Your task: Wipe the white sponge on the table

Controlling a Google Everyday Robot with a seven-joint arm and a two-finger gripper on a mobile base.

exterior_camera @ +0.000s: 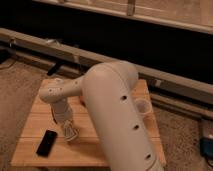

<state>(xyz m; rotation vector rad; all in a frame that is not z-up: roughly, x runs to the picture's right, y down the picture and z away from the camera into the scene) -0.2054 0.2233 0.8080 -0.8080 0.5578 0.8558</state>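
My pincer (68, 131) is down at the table (31, 120), clamped narrow on what looks like the white sponge (72, 135) at its tips. The black phone (46, 142) lies just beside it. I judge wiping is underway, not finished.

The bulky white arm (115, 110) bends down over the light wooden plank counter (35, 117), its gripper (69, 132) closed and low at the planks just beside a black phone (46, 142), with a white cup (142, 106) well apart near the right edge.
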